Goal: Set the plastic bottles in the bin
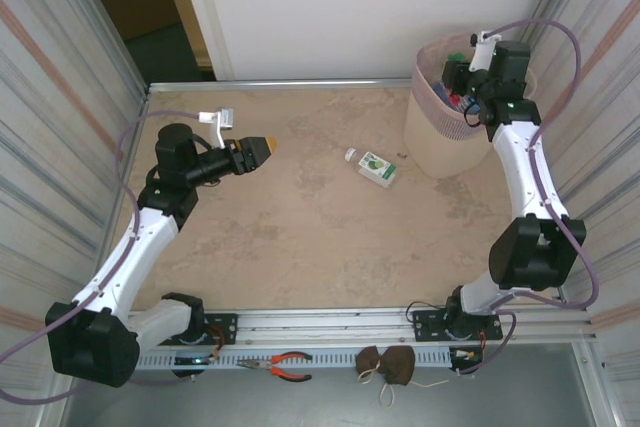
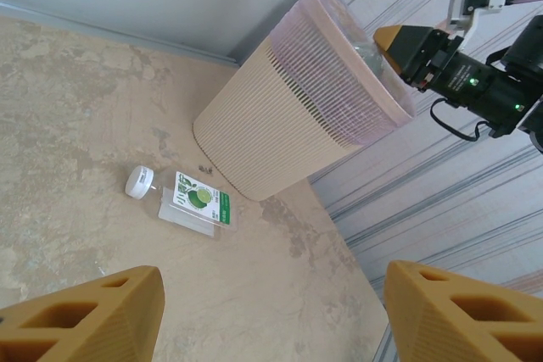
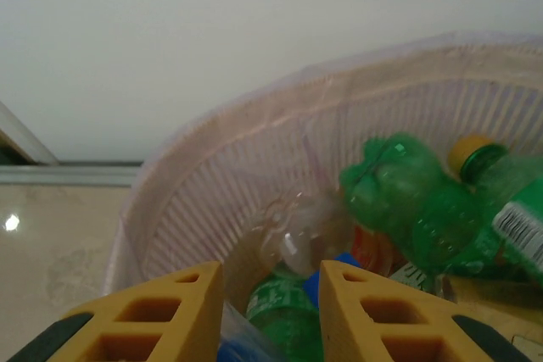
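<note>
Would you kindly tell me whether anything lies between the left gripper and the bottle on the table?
Nothing visible does: only bare table separates the open left gripper from the bottle, which lies on its side. The bin stands beyond the bottle.

1. Looks like a robot lab test cell, not a home or shop.
2. Shown first by a left arm (image 1: 150,232) and a right arm (image 1: 520,172) bolted to a metal rail (image 1: 330,320) at the near edge of a table (image 1: 300,247).
3. Closed in by striped curtains on both sides and a white panel (image 1: 380,7) behind.
4. Strung with loose purple cables (image 1: 124,162) along the arms.
5. Kept workshop-style, with pliers (image 1: 285,367) lying on a steel shelf (image 1: 520,387) below the rail.
6. Laid out sparsely, with a bin (image 1: 435,142) on the table.
</note>
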Controlling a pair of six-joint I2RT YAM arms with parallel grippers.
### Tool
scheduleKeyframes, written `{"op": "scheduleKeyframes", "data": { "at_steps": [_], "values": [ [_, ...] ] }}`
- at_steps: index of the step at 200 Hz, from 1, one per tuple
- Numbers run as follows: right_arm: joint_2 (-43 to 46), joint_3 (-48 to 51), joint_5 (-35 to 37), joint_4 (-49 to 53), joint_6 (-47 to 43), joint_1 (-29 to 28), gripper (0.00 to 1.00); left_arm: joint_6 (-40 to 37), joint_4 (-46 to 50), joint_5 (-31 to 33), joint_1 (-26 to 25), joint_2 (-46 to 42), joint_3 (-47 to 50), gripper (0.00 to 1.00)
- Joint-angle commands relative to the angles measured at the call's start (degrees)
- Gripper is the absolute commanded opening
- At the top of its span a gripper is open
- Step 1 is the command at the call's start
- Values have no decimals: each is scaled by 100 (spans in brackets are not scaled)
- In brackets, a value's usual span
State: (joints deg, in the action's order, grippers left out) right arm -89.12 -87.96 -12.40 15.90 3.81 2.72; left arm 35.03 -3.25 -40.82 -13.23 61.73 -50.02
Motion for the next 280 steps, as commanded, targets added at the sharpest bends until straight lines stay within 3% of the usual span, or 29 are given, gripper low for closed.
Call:
{"op": "scheduleKeyframes", "data": {
  "at_steps": [1, 26, 81, 132, 217, 252, 280],
  "values": [
    [-72, -207, 161, 977, -535, -155, 33, 37, -141, -12, -19, 3, 17, 69],
    [-50, -48, 926, 1313, -903, -223, 32, 39, -165, 2, -21, 0, 38, 69],
    [-77, 225, 1343, 1646, -1102, -133, 31, 73, -254, -9, -39, 49, 62, 69],
    [-394, -273, 317, 1662, -723, -17, 30, 85, -264, -14, -51, 28, 76, 69],
    [362, -1057, -660, 1324, -56, -71, 35, 31, -229, 48, -56, -27, 71, 69],
    [521, -1034, -1249, 1493, -190, -309, 35, 9, -246, 44, -56, 12, 69, 70],
    [481, -1032, -1412, 1891, -670, -812, 35, -6, -264, 19, -56, 47, 70, 70]
  ]
}}
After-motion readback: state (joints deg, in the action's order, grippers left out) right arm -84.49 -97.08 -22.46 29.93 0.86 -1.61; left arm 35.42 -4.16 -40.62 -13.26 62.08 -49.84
